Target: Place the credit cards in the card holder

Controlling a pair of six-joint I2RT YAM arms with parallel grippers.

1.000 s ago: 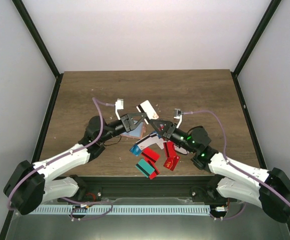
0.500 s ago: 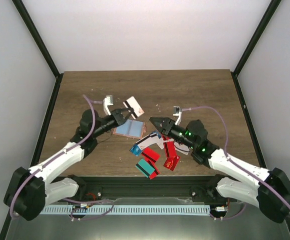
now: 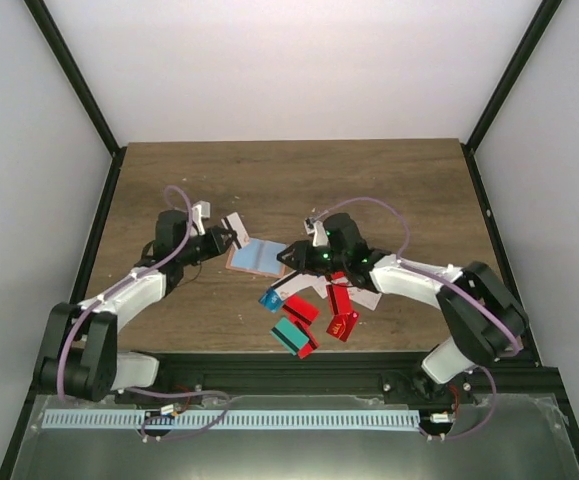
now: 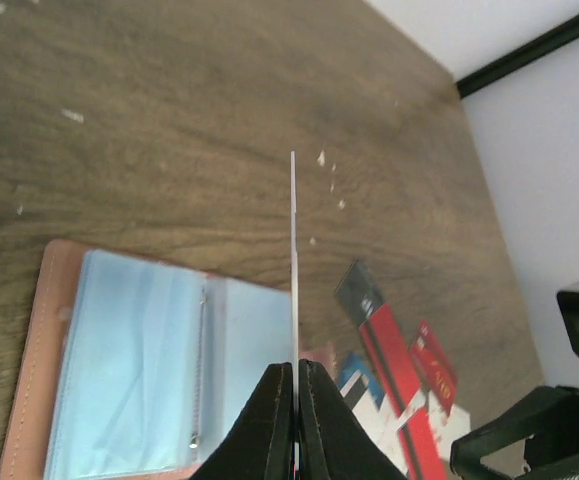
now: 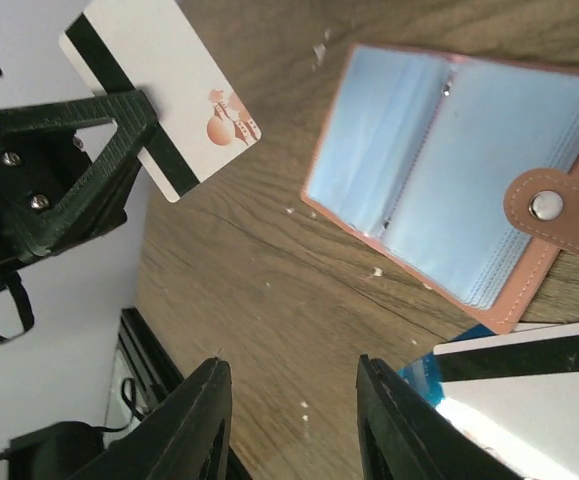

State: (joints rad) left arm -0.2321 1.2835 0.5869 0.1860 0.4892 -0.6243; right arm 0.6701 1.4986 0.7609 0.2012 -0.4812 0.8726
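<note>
The card holder (image 3: 257, 256) lies open on the table, salmon-brown with pale blue sleeves (image 5: 459, 170) and a snap tab (image 5: 557, 210). My left gripper (image 3: 226, 238) is shut on a white credit card (image 3: 234, 222) with a black stripe (image 5: 159, 85), held upright just left of the holder. In the left wrist view the card (image 4: 293, 250) shows edge-on above the holder (image 4: 129, 370). My right gripper (image 3: 287, 263) stands open at the holder's near right corner, nothing between its fingers (image 5: 184, 425). More credit cards (image 3: 314, 302), red, blue, teal and white, lie in a loose heap.
The heap of cards (image 4: 399, 350) sits right beside the holder's right edge. Black frame posts (image 3: 89, 210) run along both sides of the wooden table (image 3: 369, 180). The left gripper's black fingers (image 5: 69, 180) loom close in the right wrist view.
The white card went from between both grippers to the left one alone, which drew back left and lower. The right gripper opened and swung in towards the holder.
</note>
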